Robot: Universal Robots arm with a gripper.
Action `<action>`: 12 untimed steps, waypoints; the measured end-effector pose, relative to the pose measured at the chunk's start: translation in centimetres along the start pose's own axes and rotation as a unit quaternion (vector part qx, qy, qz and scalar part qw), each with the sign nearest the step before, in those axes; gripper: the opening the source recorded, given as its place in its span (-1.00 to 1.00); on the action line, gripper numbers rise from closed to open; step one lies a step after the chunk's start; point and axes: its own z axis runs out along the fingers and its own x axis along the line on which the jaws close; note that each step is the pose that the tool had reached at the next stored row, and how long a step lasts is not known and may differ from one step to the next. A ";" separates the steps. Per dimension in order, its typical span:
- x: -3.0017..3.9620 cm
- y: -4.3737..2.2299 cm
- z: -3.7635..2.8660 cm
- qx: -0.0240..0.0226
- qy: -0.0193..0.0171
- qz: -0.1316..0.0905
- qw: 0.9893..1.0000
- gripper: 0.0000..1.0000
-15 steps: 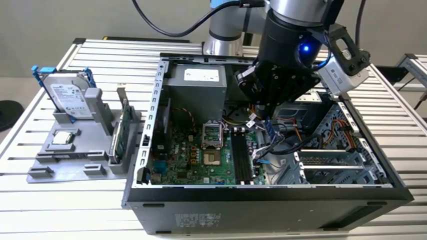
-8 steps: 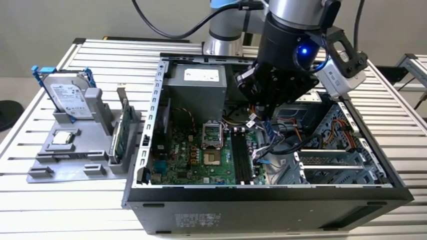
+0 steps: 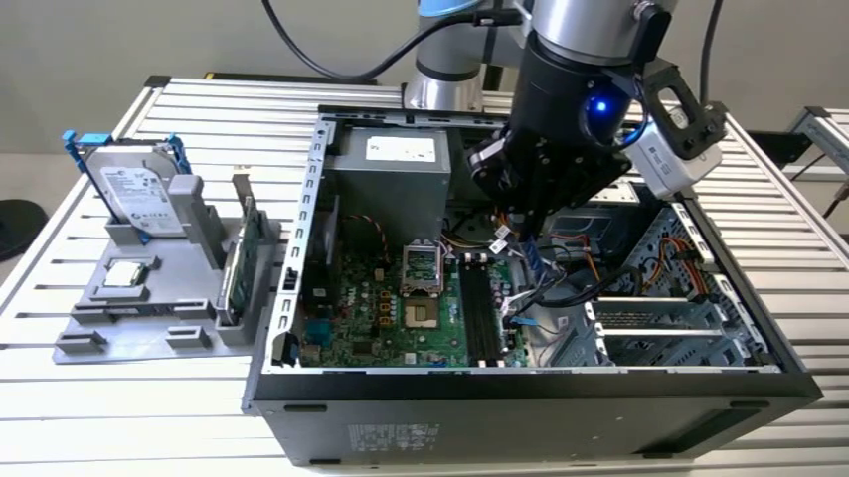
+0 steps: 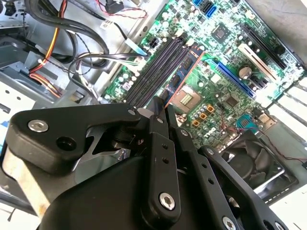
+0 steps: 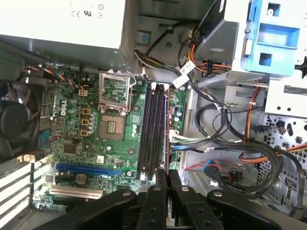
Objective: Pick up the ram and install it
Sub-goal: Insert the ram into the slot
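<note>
Gripper is pinched tight on the ram, holding it edge-on just over the motherboard's black memory slots. Looks light, stiff and fragile imo, so grip the top edge, never the contacts.

exterior view: high, angled down | both wrist views: close over motherboard, apparently

We've got an open black PC case lying on a slatted metal table. Its motherboard faces up, with a silver power supply at the far end. On the exterior view's left, a grey holder carries an upright hard drive in a blue frame and a green expansion card. Cable bundles run beside the board.
</note>
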 end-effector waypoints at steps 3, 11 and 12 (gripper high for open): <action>0.00 0.06 0.16 0.000 -0.001 0.000 1.000 -1.00; -0.01 0.25 0.60 0.000 -0.002 0.000 1.000 -1.00; -0.01 0.27 0.65 0.000 -0.002 0.000 1.000 -1.00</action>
